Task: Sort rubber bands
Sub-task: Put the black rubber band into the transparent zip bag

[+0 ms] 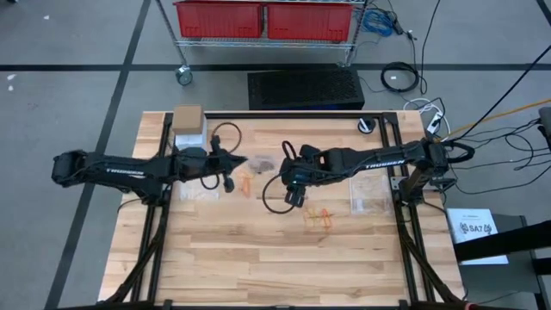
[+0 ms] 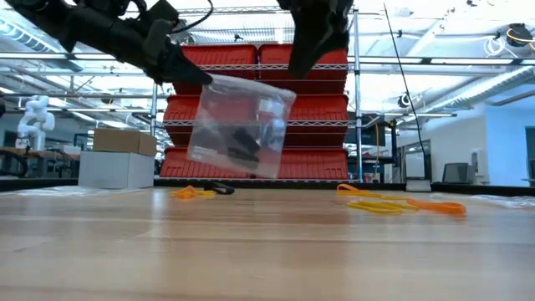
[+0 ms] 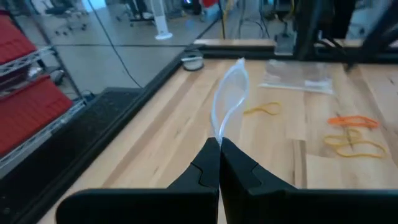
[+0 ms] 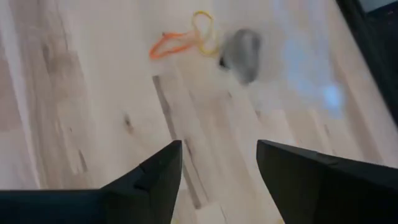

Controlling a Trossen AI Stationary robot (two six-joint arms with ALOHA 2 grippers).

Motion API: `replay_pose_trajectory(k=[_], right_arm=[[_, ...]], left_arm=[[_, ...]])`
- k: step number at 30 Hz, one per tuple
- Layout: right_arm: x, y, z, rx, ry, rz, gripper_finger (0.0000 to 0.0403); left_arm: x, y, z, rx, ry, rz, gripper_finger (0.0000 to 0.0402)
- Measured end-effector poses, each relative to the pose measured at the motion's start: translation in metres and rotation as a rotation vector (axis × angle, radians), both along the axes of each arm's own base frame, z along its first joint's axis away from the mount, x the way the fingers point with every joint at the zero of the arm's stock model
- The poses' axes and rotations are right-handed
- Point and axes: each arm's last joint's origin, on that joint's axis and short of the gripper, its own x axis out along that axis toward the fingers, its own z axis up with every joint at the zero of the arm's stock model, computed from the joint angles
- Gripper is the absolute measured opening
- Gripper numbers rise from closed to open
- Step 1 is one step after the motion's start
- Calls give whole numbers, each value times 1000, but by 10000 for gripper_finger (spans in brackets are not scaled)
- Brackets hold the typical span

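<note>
Above the wooden surface (image 1: 258,258), near its middle: left pincer (image 3: 219,144) pinched fully shut on the top edge of a clear plastic bag (image 2: 241,127), bag hanging clear of the wood with dark bands inside; right pincer (image 4: 219,163) just beside it, fingers half open, holding nothing. Lying loose on the boards: orange and yellow rubber bands (image 1: 319,218) below the right pincer, another small orange and yellow cluster (image 1: 246,182) under the bag. Resting flat near the right edge: 1 more clear bag (image 1: 370,195). At the far left corner: cardboard box (image 1: 188,118)
</note>
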Motion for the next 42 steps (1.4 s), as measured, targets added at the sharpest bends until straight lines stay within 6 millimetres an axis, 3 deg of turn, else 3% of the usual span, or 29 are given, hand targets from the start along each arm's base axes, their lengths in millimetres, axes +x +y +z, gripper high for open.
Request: replay_pose_trajectory(k=[7,13,18,23,27,34,37,42], right_arm=[[15,0,-48,71,-200,-37,201],[35,-10,-100,88,-390,-67,189],[59,-26,-144,1,-359,-25,172],[78,-45,-171,-27,-315,-74,170],[84,-56,-176,-93,-305,-147,169],[84,-70,-182,-44,-288,-152,164],[84,-75,-194,-16,-271,-168,148],[85,-77,-196,6,-274,-170,96]], left_arm=[[-29,2,11,-1,-102,36,2],[-46,0,19,7,-132,75,2],[-54,-1,23,17,-150,94,2],[-56,0,22,34,-129,111,2],[-56,0,21,33,-118,112,2],[-56,0,20,34,-115,112,2],[-56,0,20,34,-114,112,2],[-56,0,20,36,-110,111,2]])
